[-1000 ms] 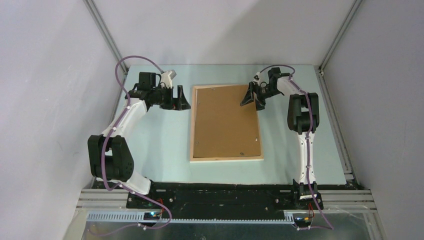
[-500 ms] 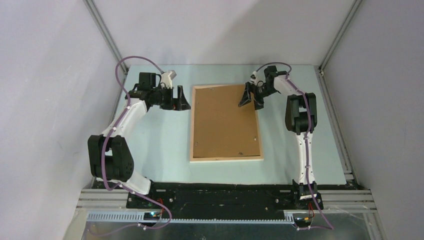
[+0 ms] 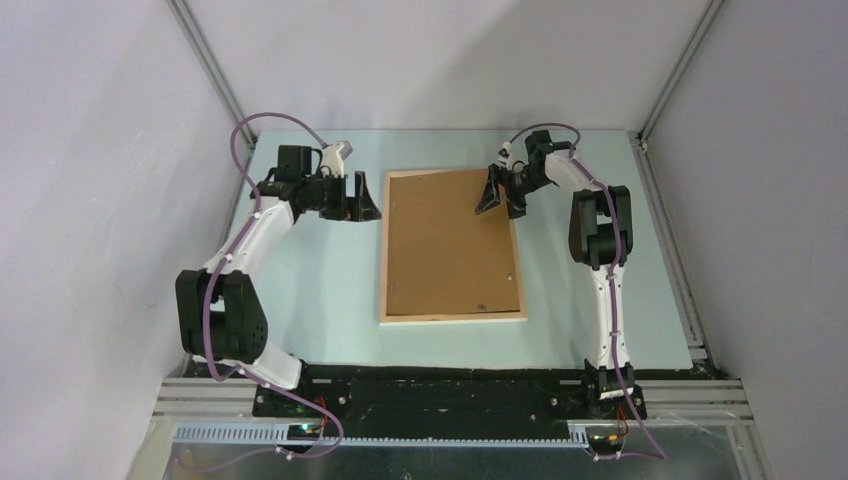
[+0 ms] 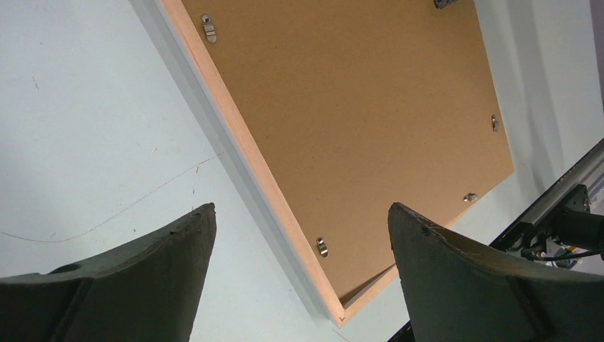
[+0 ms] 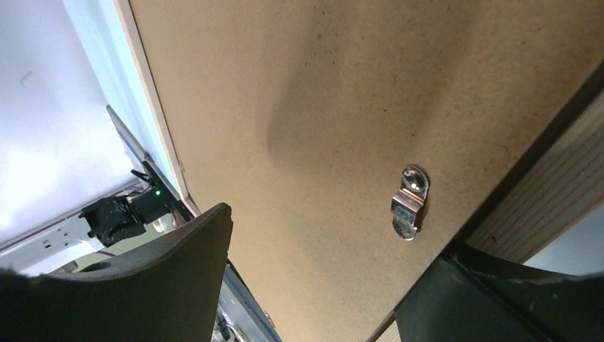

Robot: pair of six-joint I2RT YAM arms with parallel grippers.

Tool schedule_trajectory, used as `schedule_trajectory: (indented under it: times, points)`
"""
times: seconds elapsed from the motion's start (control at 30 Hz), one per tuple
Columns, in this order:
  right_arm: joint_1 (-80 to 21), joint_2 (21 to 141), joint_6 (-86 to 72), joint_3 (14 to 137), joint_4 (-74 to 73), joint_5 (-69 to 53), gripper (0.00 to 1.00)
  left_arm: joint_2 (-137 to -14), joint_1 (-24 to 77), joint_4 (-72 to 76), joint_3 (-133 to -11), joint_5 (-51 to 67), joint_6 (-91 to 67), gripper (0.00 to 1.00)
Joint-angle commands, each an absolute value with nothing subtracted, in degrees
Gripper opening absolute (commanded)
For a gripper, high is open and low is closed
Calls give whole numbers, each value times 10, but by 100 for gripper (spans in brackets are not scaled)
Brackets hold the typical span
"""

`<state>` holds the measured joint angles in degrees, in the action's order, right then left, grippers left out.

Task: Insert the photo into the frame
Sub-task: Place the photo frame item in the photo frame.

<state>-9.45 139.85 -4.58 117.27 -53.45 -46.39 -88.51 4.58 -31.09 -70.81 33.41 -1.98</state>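
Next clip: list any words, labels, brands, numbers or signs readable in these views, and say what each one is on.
No text can be read in any view.
The backing board is plain brown, with no print on it.
The frame shows bare wood edges, unmarked.
The metal clip carries no stamp that I can make out.

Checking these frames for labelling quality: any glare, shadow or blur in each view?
Top external: even soft light, sharp, no glare on the frame. Left wrist: backing board crisp, a narrow shaded strip along the frame's edge. Right wrist: a soft dark shadow across the board, a glint on the metal clip, washed-out white at upper left.
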Motion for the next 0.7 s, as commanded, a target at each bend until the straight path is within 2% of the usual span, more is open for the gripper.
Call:
schedule_trajectory:
  times: [0.0, 0.67]
  points:
    - [-120, 1363, -43, 1180, -520, -435, 78, -885, 40, -306, -701, 347, -14, 95]
    - [-133, 1328, -36, 1184, -547, -305, 84, -887, 39, -310, -701, 350, -9, 95]
